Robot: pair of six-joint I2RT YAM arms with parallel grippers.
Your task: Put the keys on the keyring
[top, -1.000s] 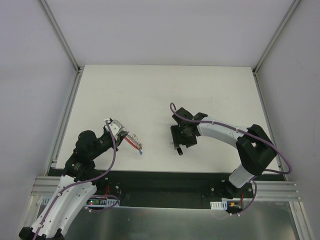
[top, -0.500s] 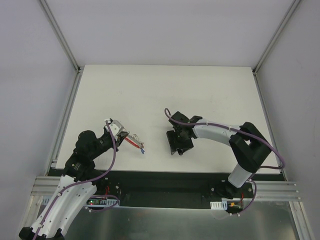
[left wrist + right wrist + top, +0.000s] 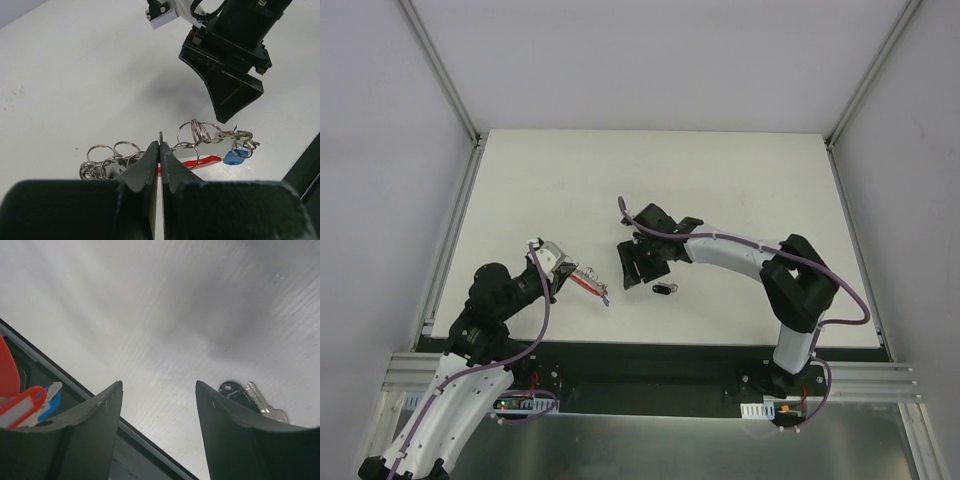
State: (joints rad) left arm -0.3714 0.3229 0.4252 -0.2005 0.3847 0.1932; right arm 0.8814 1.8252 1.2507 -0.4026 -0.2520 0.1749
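Note:
My left gripper point(image 3: 568, 272) is shut on one ring of the keyring point(image 3: 590, 284) and holds it well above the table. In the left wrist view the gripper point(image 3: 160, 145) pinches a thin ring; the keyring point(image 3: 200, 145) spreads out as several silvery rings with a red tag point(image 3: 202, 161), a whitish tag and a blue key head point(image 3: 232, 157). My right gripper point(image 3: 635, 268) is open and empty, just right of the keyring. The black key point(image 3: 664, 290) lies flat on the table to its right. In the right wrist view the gripper point(image 3: 158, 385) is open, with the black key point(image 3: 232, 389) behind its right finger.
The white table point(image 3: 720, 190) ends at a black front edge point(image 3: 650, 350), close below the keyring and the key. That edge crosses the right wrist view point(image 3: 60, 377). My right gripper body point(image 3: 227, 85) hangs close above the keyring in the left wrist view.
My right gripper has moved left towards the keyring. The black key, under it before, now lies uncovered on the table to its right. My left gripper has barely moved.

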